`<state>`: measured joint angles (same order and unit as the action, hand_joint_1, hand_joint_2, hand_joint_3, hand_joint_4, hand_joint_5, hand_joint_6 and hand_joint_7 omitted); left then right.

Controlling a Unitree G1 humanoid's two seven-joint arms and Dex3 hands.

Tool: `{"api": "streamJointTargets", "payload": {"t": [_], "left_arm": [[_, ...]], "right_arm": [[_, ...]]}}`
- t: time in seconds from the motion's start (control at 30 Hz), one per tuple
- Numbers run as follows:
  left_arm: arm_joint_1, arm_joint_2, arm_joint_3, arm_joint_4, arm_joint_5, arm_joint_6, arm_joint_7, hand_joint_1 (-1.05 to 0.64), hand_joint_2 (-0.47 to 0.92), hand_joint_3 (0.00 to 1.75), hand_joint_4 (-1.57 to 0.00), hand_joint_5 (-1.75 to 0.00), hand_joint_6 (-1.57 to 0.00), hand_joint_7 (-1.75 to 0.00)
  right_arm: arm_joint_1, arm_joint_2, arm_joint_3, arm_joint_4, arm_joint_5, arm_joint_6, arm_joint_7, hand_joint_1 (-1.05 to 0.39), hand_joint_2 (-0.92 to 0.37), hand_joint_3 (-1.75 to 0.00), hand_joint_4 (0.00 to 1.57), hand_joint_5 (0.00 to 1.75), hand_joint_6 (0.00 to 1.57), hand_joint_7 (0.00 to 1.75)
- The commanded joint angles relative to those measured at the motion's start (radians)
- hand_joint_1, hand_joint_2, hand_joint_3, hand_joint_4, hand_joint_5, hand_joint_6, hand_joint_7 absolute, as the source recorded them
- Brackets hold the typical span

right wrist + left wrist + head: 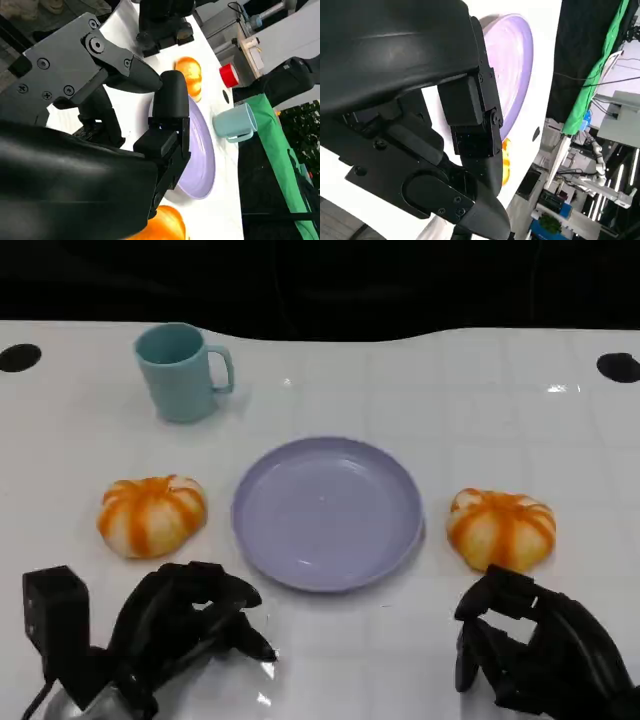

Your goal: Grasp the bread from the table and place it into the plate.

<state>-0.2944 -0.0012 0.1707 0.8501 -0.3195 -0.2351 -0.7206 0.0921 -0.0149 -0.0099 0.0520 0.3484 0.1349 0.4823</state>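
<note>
Two bread rolls on the desk, one each side of the plate (pixel 327 512); left roll (pixel 152 515) sits toward the desk's left edge, right roll (pixel 500 528) toward the right edge; plate mid-desk, nothing in it yet; neither roll touches the plate rim, right one is just beside it. Left hand (pixel 185 630) hovers at the near edge, fingers curled in loosely, holding nothing; left roll lies just ahead of its fingertips, slightly to the outside. Right hand (pixel 530 645) also at the near edge, fingers bent inward, nothing in them; right roll is directly ahead of it and looks about touching the knuckles in head view, though real contact can't be judged. Rolls are round, domed, no real long axis, so approach angle matters little; top-down wrap should do. My read: right hand is nearer its roll, so it's the likelier pick; fingers need to spread before closing. Cup (pixel 185 371) stands far back-left, well apart from everything, not in the path. Route from either roll to the plate is short and unobstructed; only risk I see is nudging the roll away, or clipping the plate rim on the way in.
</note>
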Motion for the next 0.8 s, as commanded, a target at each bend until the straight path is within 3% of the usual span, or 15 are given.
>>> {"api": "streamJointTargets", "payload": {"t": [0.03,0.13,0.2,0.5,0.63,0.8], "left_arm": [[0.026,0.014,0.001,0.001,0.007,0.0,0.006,-1.05,0.77,0.01,-1.55,-0.49,-1.57,-0.22],[0.026,0.014,0.001,0.002,0.007,0.003,0.004,-1.05,0.76,0.0,-1.56,-0.49,-1.57,-0.22],[0.025,0.015,0.0,0.006,0.008,0.001,0.002,-1.05,0.77,0.0,-1.56,-0.49,-1.57,-0.22],[0.026,0.013,-0.001,0.006,0.011,-0.005,0.009,-1.05,0.77,0.0,-1.56,-0.49,-1.57,-0.22],[0.027,0.014,-0.003,0.004,0.012,-0.004,0.009,-1.05,0.77,0.0,-1.56,-0.49,-1.57,-0.22],[0.029,0.017,-0.005,0.001,0.016,-0.006,0.009,-1.05,0.78,0.01,-1.55,-0.49,-1.57,-0.22]], "right_arm": [[0.003,-0.006,-0.008,-0.009,0.003,-0.056,0.009,-0.38,-0.5,-1.15,0.71,1.75,0.71,1.34],[-0.001,-0.008,-0.011,-0.012,0.008,-0.076,0.013,-0.38,-0.53,-1.11,0.68,1.74,0.71,1.18],[-0.003,-0.011,-0.012,-0.014,0.005,-0.1,0.019,-0.38,-0.6,-0.98,0.62,1.7,0.68,1.07],[-0.045,-0.051,-0.016,0.006,-0.013,-0.228,0.081,-0.4,-0.81,-0.51,0.5,1.45,0.56,0.91],[-0.075,-0.09,-0.009,0.028,-0.105,-0.373,0.076,-0.43,-0.9,-0.26,0.45,1.23,0.48,0.77],[-0.129,-0.157,-0.021,0.06,-0.176,-0.498,0.078,-0.48,-0.92,-0.16,0.39,1.0,0.43,0.57]]}}
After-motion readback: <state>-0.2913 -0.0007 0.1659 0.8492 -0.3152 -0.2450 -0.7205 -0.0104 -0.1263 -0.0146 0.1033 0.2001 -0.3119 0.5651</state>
